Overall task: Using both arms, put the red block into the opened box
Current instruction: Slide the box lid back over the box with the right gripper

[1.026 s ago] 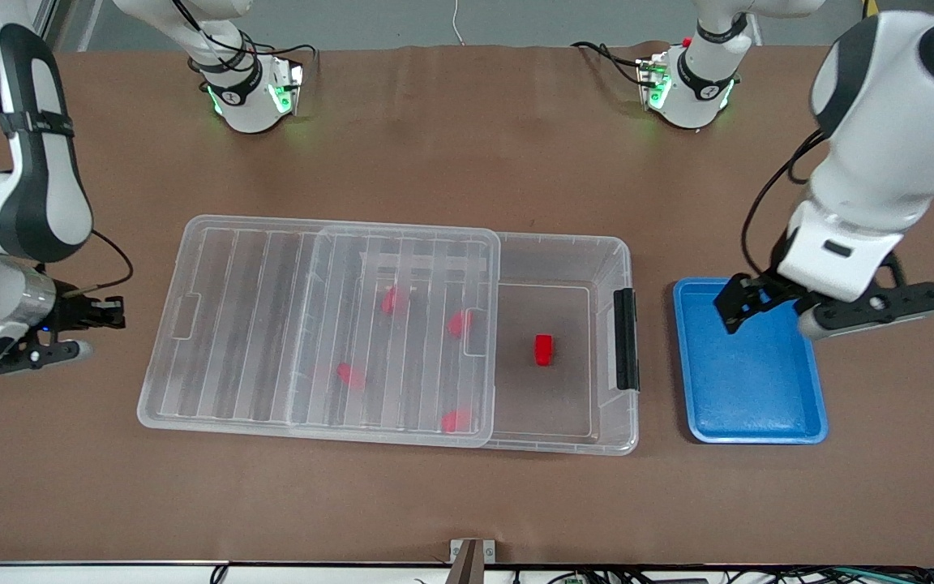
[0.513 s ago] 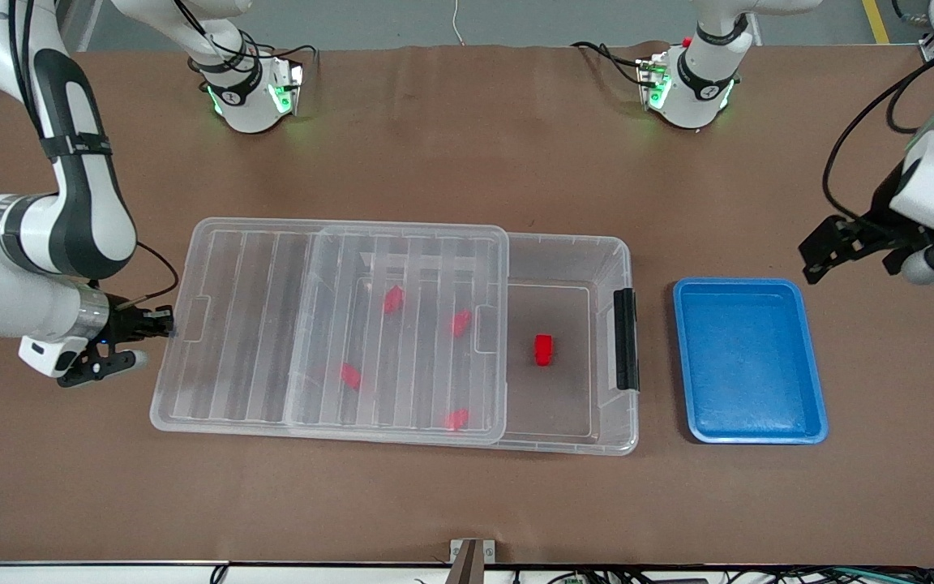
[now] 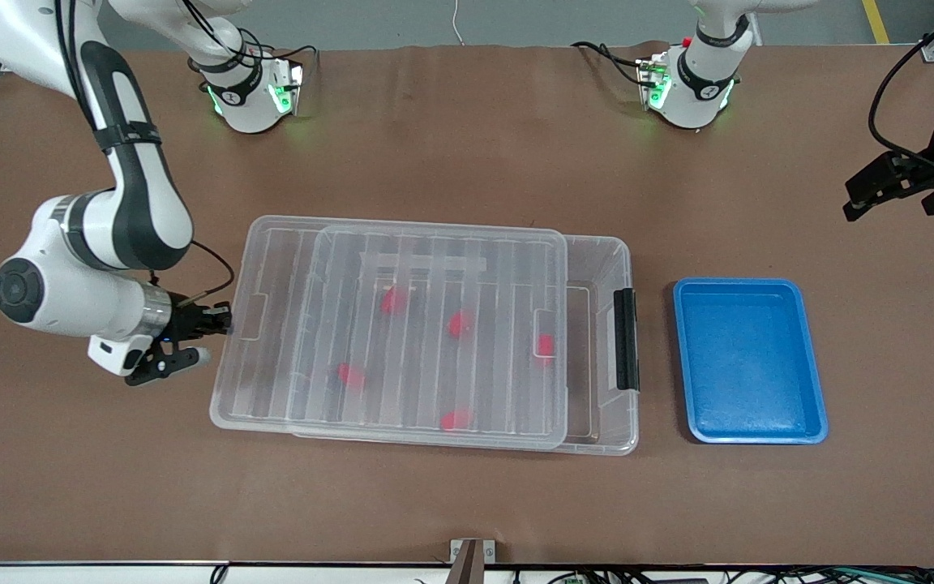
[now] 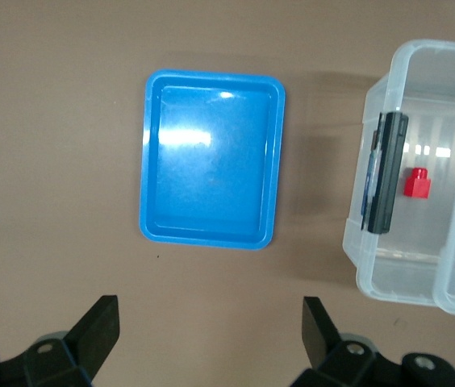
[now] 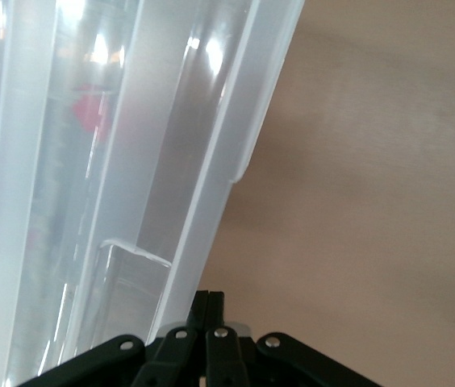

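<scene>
The clear box (image 3: 606, 259) lies mid-table, its black latch (image 3: 625, 339) at the end toward the left arm. Its ribbed lid (image 3: 422, 357) covers most of it and leaves a strip open by the latch. Several red blocks lie inside; one red block (image 3: 546, 345) shows through the lid's edge and appears as a red block (image 4: 417, 183) in the left wrist view. My right gripper (image 3: 222, 319) is shut, its tips pressed against the lid's short end (image 5: 211, 210). Out past the blue tray, at the left arm's end of the table, my left gripper (image 3: 897, 195) hangs open and empty.
A shallow blue tray (image 3: 749, 361) sits empty between the box and the left arm's end of the table, also seen as a blue tray (image 4: 211, 157) in the left wrist view. Both green-lit bases stand along the table's farther edge.
My right gripper has pushed the lid toward the latch end, so it now covers the red block that lay bare. My left gripper has pulled away from over the blue tray toward the table's end.
</scene>
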